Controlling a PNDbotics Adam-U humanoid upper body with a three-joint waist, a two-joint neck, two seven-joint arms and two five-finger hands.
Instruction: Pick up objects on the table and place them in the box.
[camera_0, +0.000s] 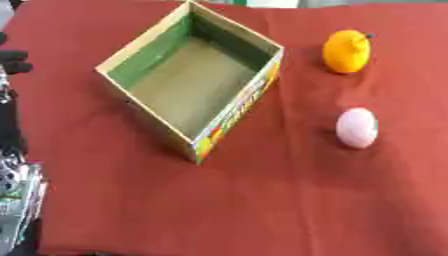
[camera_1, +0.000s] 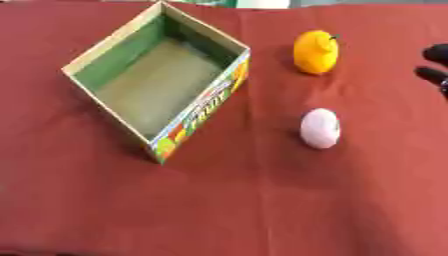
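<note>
The box (camera_0: 188, 80) sits empty; the orange fruit (camera_1: 316, 51) and pale egg-shaped object (camera_1: 319, 128) lie apart to its right. The right hand (camera_1: 435, 62) barely shows — finger state unclear — and would best descend over the fruit, fingers spread.

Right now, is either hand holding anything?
Nothing is held. The orange fruit and pale egg-shaped object lie on the cloth; the box is empty.
</note>
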